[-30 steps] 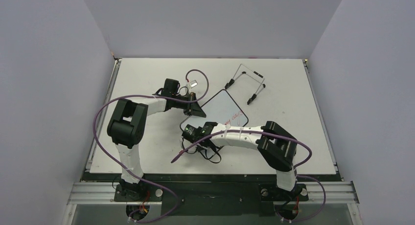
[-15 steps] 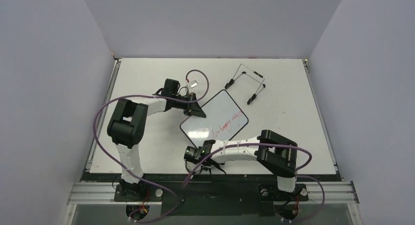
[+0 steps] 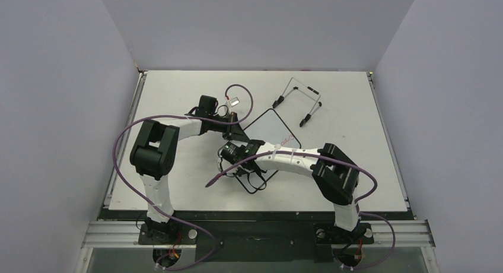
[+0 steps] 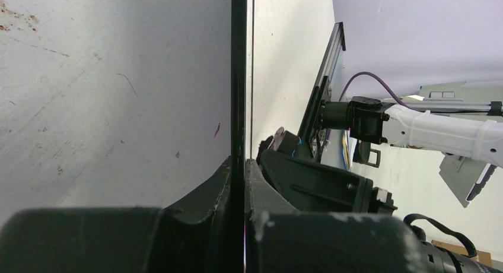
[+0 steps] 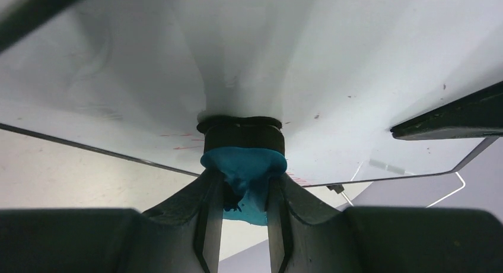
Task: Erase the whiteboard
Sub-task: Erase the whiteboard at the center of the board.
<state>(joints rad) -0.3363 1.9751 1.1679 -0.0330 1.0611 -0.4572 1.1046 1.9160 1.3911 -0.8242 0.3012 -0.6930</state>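
Pinching the blue eraser (image 5: 243, 166) between its two fingers, the right gripper (image 5: 244, 181) presses the eraser's dark pad flat against the whiteboard (image 5: 308, 65), close to the board's middle. Faint red streaks show just beside the pad. The left gripper (image 4: 238, 166) is clamped tight on the board's thin black rim, seen edge-on from its wrist, and steadies it from the far-left side.

From where I stand, the stroke will go best if the pad stays flat and the pressure is even. It should sweep along the board toward the red writing (image 3: 283, 142) that shows beside the right forearm. Push too hard and the board may pivot or slip in the left grip, so that clamp has to hold.

The board sits at the middle of the table (image 3: 178, 89), its face turned upward. Its held side seems raised a little, though I cannot tell for sure. Much of it hides under the right arm, but I judge its long axis runs diagonally from near-left to far-right, toward the wire easel (image 3: 299, 98), which stands apart behind it.
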